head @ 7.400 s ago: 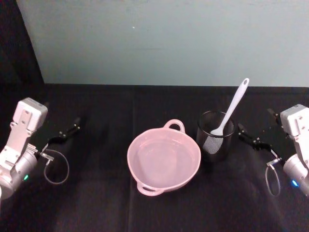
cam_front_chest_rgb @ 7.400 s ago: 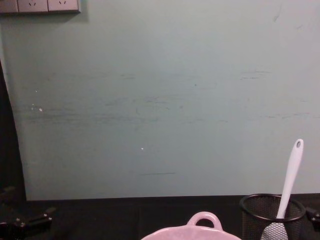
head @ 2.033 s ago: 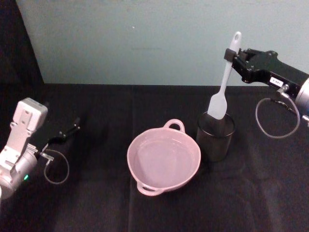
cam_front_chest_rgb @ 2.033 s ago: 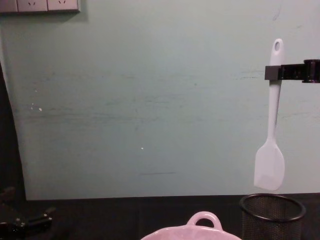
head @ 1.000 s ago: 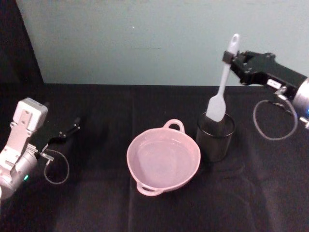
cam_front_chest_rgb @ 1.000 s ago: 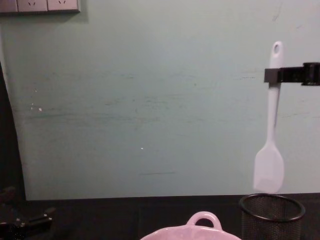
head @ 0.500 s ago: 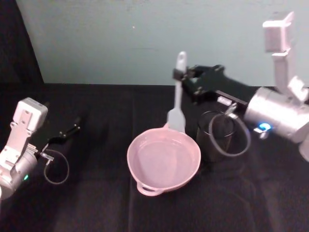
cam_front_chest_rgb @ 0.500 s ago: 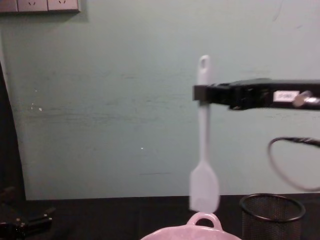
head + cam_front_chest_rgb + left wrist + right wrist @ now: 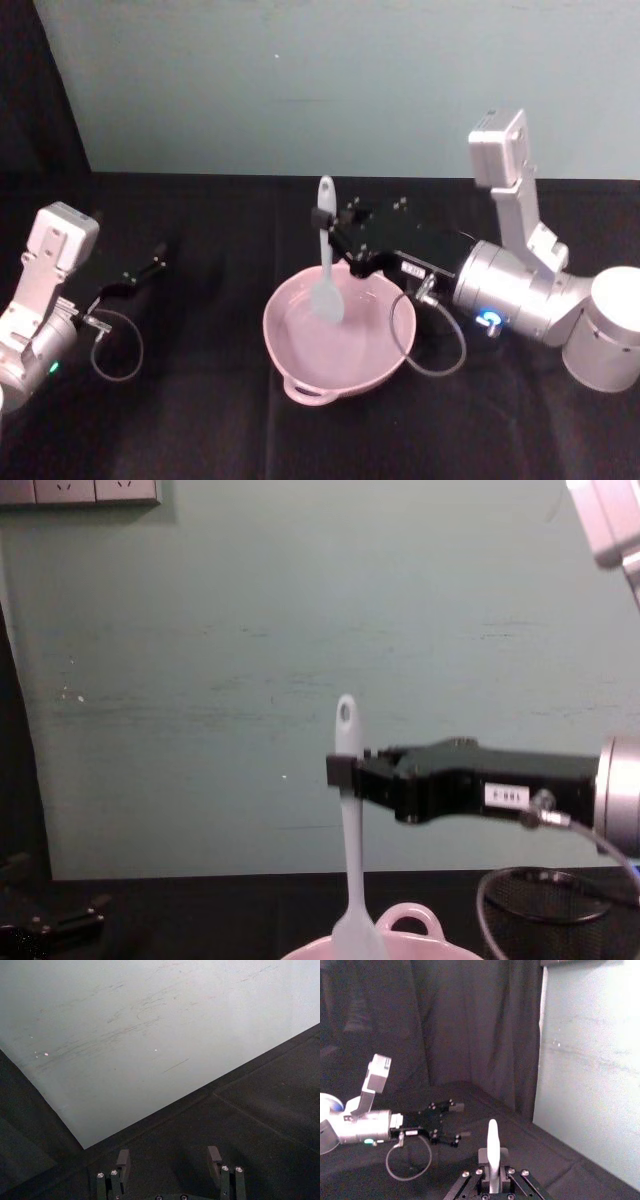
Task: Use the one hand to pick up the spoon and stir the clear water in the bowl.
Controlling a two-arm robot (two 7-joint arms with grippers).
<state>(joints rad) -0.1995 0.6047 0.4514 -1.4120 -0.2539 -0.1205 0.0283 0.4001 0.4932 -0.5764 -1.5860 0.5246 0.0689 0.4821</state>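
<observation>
Stirring looks like the step in hand here, or at least the last bit of lowering before it. The black boxy right gripper [image 9: 322,217] with the small white label has its fingers clamped on the long slim white plastic spoon [image 9: 327,282]. They pinch the handle just below the little hole at the tip. The spoon hangs roughly upright, scoop end down, over the pale pink round bowl [image 9: 292,382], which sits in the middle of the black cloth-covered worktop [image 9: 200,425].

In the chest view the spoon [image 9: 349,875] drops to about rim level, right by the bowl's [image 9: 405,918] loop handle. I honestly can't tell if the scoop is in the water yet.

How I'd do it well:
- Go down a touch more so the scoop is properly under the surface, but stop short of scraping the bottom.
- Make slow, smallish circles near the centre. The grip is way up the handle, so any wobble gets bigger at the scoop end.
- Stay off the wall. The bowl looks light, so a knock could shove it or slosh water out.

The white-and-black left gripper [image 9: 150,265] sits parked at the left of the worktop, well apart from the bowl. Its fingers are spread with nothing between them.
</observation>
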